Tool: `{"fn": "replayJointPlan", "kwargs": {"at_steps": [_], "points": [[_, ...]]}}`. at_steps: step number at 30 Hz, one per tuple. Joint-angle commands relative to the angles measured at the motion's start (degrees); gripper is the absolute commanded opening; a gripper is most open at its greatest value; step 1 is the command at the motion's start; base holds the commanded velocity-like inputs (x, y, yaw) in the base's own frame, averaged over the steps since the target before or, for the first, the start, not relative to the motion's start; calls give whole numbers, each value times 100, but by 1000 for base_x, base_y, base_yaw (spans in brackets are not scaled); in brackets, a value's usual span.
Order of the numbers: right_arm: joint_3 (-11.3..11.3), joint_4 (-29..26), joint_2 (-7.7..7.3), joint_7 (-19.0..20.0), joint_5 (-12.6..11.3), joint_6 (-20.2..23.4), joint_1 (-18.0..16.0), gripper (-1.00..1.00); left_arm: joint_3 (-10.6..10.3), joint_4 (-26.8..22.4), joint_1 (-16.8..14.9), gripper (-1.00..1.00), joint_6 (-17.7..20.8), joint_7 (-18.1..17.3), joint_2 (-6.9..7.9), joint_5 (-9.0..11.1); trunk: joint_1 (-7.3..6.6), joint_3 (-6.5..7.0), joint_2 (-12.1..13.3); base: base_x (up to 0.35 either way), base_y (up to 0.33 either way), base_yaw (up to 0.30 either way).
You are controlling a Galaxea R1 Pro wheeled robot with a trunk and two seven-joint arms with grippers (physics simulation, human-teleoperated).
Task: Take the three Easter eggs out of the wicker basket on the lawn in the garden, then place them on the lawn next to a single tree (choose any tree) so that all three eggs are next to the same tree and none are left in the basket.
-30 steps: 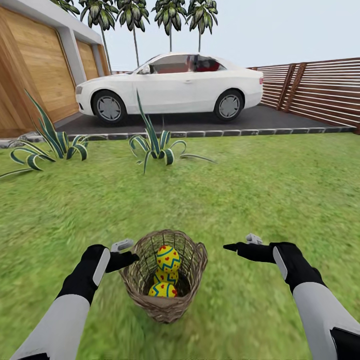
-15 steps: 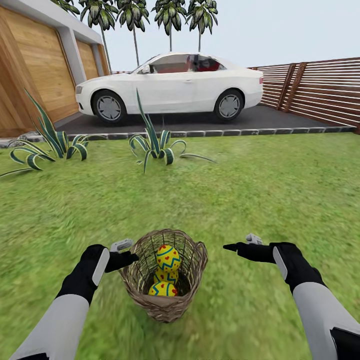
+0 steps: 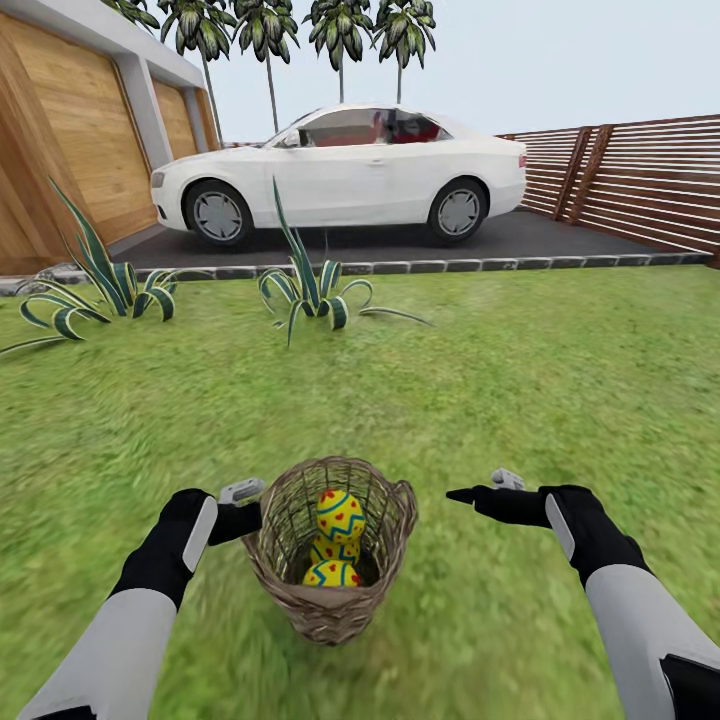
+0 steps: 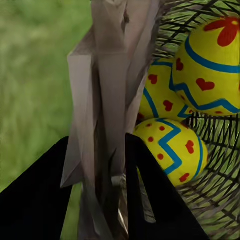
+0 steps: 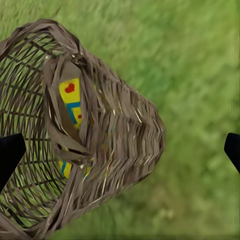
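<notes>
Obs.: brown woven-twig wicker basket w/ thick braided rim [image 3: 330, 570] sits on the mottled green lawn [image 3: 540, 400], directly in front of me, between my two arms. All three yellow Easter eggs w/ blue zigzags & red hearts [image 3: 339, 515] are inside it, stacked: one high, two lower toward the basket floor. None out yet.

Key relation: basket lies to the inner side of my left gripper [image 3: 247, 510], i.e. toward my right. Its black fingers sit at the basket's left rim; in the left wrist view the rim/handle weave stands between the two fingers [image 4: 35, 200], eggs just beyond through the lattice. Fingers are parted w/ the rim in the gap. Whether the pads actually press the weave: cannot tell.

My right gripper [image 3: 470, 494] points inward at the basket's right side but is clearly apart from it, grass between. Right wrist view: fingertips at opposite frame edges, spread wide, nothing held; basket's side wall and loop handle [image 5: 62, 107] in between, further off.

Pose: both forearms low, roughly level, wrists turned inward.

Judgement: left arm nearer. Eggs' long axes approx. upright, so top egg likely best taken from above, over the rim, not through the side. No tree trunk nearby; only striped agave-like plants [image 3: 310, 285] toward the lawn's far edge.
</notes>
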Motion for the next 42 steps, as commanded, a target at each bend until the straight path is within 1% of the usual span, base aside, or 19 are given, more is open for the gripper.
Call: {"fn": "replayJointPlan", "kwargs": {"at_steps": [1, 9, 16, 18, 19, 20, 21, 22, 23, 25, 39, 40, 42], "points": [[-23, -1, 3, 34, 29, 33, -4, 100, 20, -8, -4, -100, 28, -18, -6, -8, -1, -5, -2, 0, 0, 0], [-15, 15, 13, 25, 29, 27, -4, 100, 56, -22, -4, -100, -14, -25, 3, 6, -1, -5, -2, 0, 0, 0], [3, 32, 29, -5, 40, 16, -4, 100, 16, -15, -4, -100, -34, -26, 3, -18, -155, 121, 279, 0, 0, 0], [11, 33, 37, -26, 84, 8, -4, 100, 20, -22, -4, -100, -48, -57, 12, -17, -199, 157, 359, 0, 0, 0], [12, 33, 37, -28, 90, -72, -4, 100, -329, -22, -4, -100, -68, -69, 29, -26, -221, 175, 399, 0, 0, 0], [12, 33, 32, -29, 90, -72, -4, 100, -516, -23, -4, -100, -71, -69, 31, -26, -243, 192, 439, 0, 0, 0], [12, 33, 25, -34, 90, -72, -4, 100, -595, -29, -4, -100, -109, -69, 37, -26, -265, 210, 479, 0, 0, 0], [12, 28, 22, -36, 93, -72, -4, 100, -625, -27, -4, -100, -214, -77, 84, -18, -287, 228, 519, 0, 0, 0], [12, 30, 21, -36, 93, -72, -4, 100, -637, -30, -4, -100, -273, -89, 124, -11, -309, 246, 559, 0, 0, 0], [12, 29, 21, -37, 97, -72, -4, 100, -642, -32, -4, -100, -302, -95, 141, -3, -353, 282, 639, 0, 0, 0], [20, -55, 31, -37, 90, -81, -4, 100, -624, -46, -4, -100, -305, -113, 150, 16, -660, 534, 1201, 0, 0, 0], [15, -57, 30, -37, 84, -132, -4, 100, -616, -43, -4, -100, -305, -113, 151, 17, -682, 552, 1241, 0, 0, 0], [5, -63, 34, -35, 70, -447, -4, 100, -602, -43, -4, -100, -305, -113, 157, 18, -726, 587, 1321, 0, 0, 23]]}}
